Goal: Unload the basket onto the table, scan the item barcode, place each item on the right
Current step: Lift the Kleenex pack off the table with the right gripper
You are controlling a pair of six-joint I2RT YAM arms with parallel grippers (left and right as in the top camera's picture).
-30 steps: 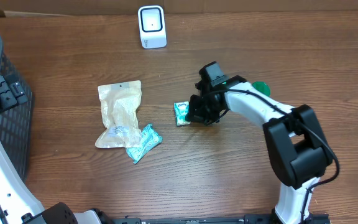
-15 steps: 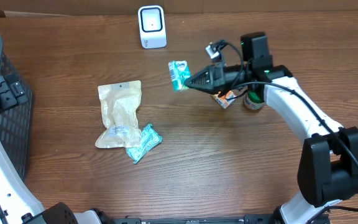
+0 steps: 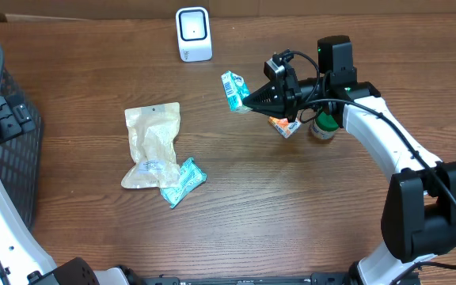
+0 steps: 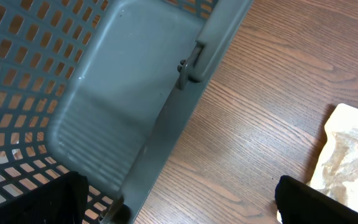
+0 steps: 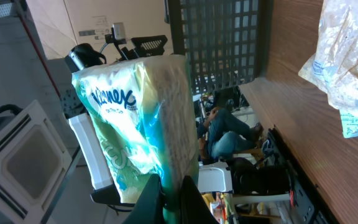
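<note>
Item: tissue pack [image 3: 233,89], teal/white, Kleenex print legible in R wrist view. It is held clear of the table [image 3: 291,214], pinched at one edge by the R gripper [image 3: 249,100], fingertips pressed tight on it. Pack lies btwn that gripper and the white scanner [image 3: 193,33], apart from the scanner, which stands near the far edge. Under R arm: small orange/white packet [image 3: 285,125], green-lidded jar [image 3: 324,127] just beside it. Centre-left: beige pouch [image 3: 152,146] w/ teal packet [image 3: 183,182] touching its lower corner. L gripper [image 4: 182,208] spread wide, over rim of grey basket [image 4: 123,106] at table's left.
</note>
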